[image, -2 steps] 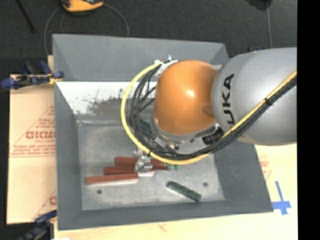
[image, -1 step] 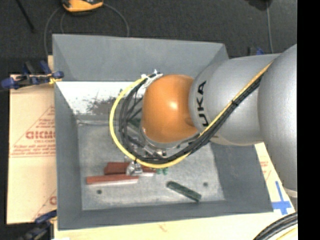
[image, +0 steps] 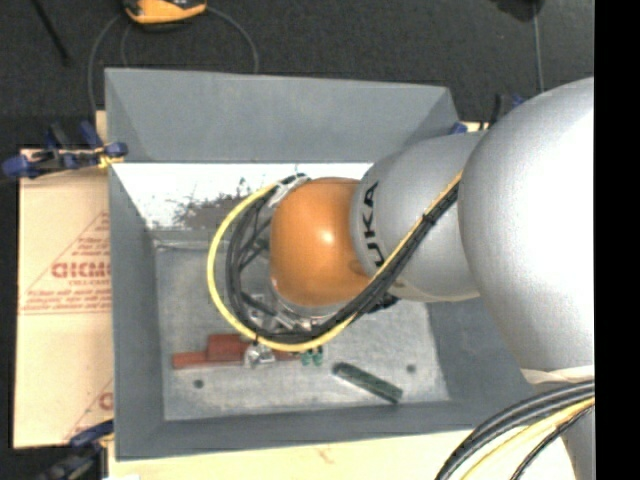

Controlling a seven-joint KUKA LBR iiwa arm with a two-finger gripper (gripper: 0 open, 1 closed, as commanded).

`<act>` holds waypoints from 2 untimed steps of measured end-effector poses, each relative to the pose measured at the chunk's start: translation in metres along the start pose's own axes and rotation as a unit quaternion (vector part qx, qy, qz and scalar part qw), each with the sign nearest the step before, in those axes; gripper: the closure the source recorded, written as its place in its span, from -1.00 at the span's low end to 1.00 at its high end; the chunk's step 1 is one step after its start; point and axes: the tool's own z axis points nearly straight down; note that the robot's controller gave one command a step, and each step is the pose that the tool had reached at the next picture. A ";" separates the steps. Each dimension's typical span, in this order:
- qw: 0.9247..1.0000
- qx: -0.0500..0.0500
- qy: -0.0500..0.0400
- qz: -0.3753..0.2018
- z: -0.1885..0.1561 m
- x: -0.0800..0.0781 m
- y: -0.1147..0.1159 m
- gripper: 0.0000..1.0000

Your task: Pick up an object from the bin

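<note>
Gripper [image: 262, 356] low, opening can't tell. Just left: red bar [image: 215, 353], likely rigid, light; grab across narrow width. Right: dark stick [image: 368, 382].

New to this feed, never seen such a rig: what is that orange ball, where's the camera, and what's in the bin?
The single camera looks down into a grey metal bin from above, slightly sideways. The big silver shape coming in from the right is the robot arm; the orange ball is a cover on its wrist, looped by yellow and black cables, all part of the robot. The gripper sits under that cover, low near the bin's front. Left of it lies a reddish-brown flat piece; right of it, small green bits and a dark green stick. Whether anything is held I cannot tell: the wrist blocks the view.
</note>
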 end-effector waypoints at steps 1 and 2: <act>1.000 0.001 -0.002 -0.016 0.003 -0.019 0.010 -1.00; 0.992 0.001 -0.006 0.126 0.005 -0.016 0.018 -1.00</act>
